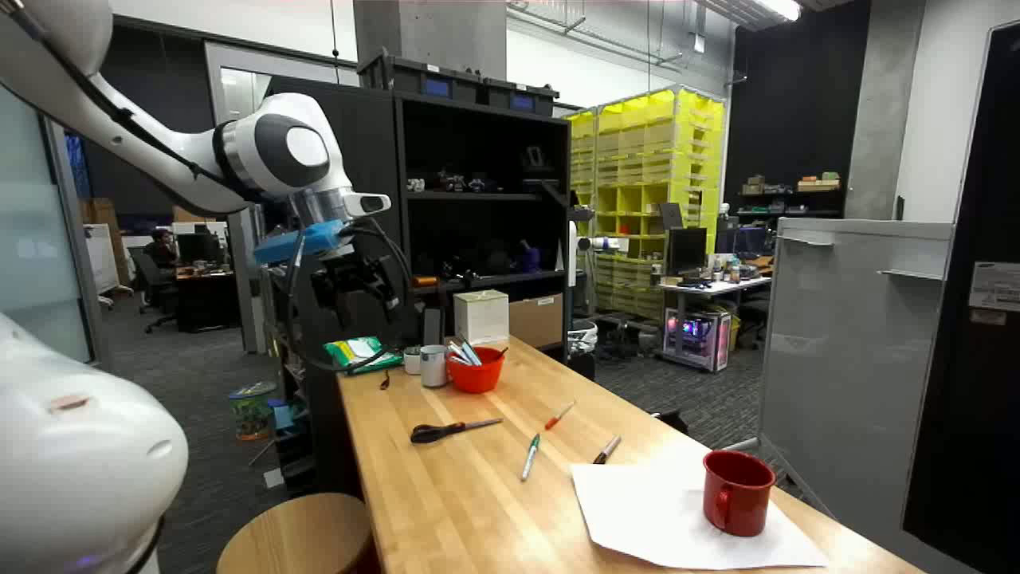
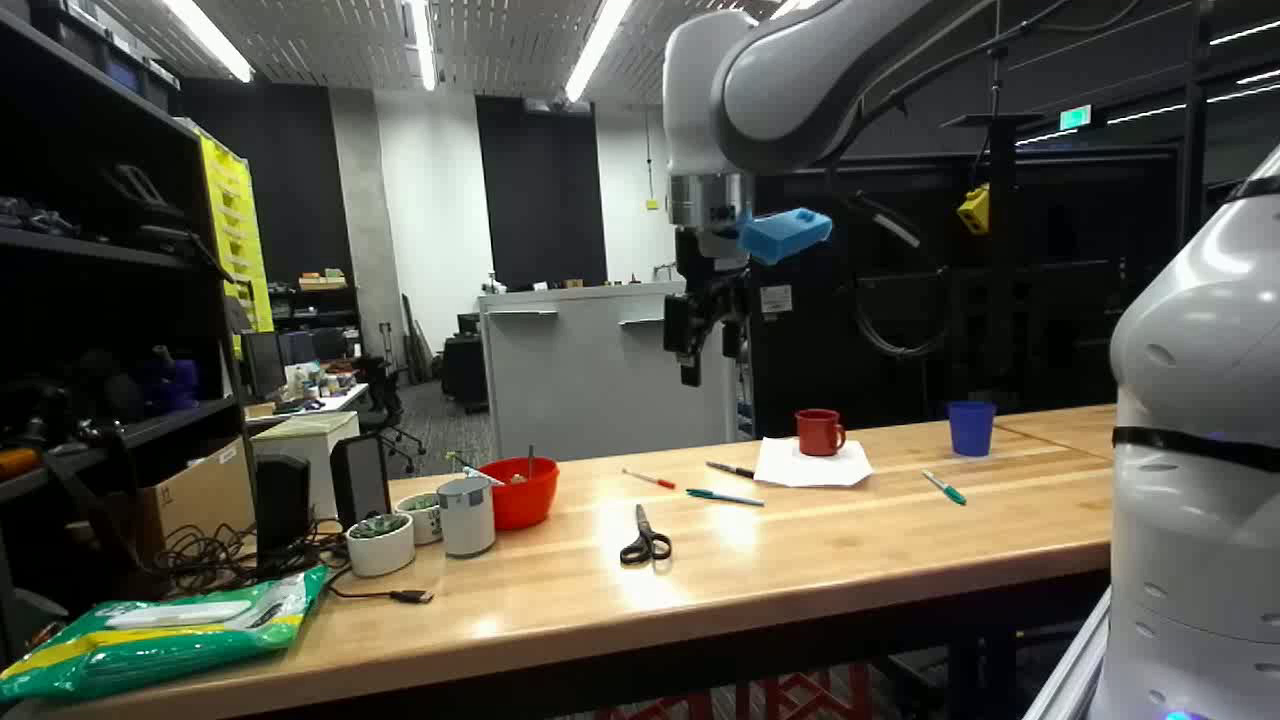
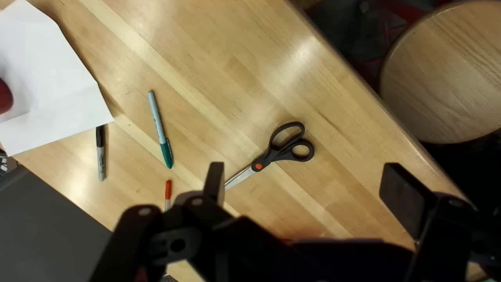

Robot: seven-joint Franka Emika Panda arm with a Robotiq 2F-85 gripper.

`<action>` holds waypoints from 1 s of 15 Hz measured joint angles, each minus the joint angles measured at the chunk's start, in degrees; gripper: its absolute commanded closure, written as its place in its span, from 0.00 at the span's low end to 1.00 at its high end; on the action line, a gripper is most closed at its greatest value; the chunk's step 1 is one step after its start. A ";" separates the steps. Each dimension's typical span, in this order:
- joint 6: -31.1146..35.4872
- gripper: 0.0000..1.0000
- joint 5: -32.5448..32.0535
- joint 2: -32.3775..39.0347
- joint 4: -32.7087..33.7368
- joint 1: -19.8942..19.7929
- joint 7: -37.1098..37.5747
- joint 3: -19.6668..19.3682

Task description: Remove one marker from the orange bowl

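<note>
With its jaws spread wide, the gripper [image 3: 305,182] is suspended above a wooden table [image 2: 800,540], where markers [image 1: 470,354] are held in the orange bowl [image 1: 476,377].

The orange bowl [image 1: 476,378] is round, glossy and red-orange; it stands upright on the wooden table [image 1: 454,498]; some pale markers [image 1: 467,352] lean inside it, their ends above the rim; their number is unclear.

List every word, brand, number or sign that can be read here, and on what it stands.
"Sharpie", probably: black-capped marker, wrist view.
Too small or blurred to read:
print on the green-capped marker
white label on the dark panel, in an exterior view
green sign, in an exterior view
cardboard box label
</note>
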 measured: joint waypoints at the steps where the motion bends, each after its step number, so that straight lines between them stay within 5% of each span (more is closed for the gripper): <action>1: 0.00 0.00 0.00 0.00 0.00 0.00 0.00 0.00; 10: 0.00 0.00 0.05 0.03 0.01 0.07 0.22 -0.37; 15: 0.31 0.00 2.59 1.59 0.96 -0.34 7.83 -1.72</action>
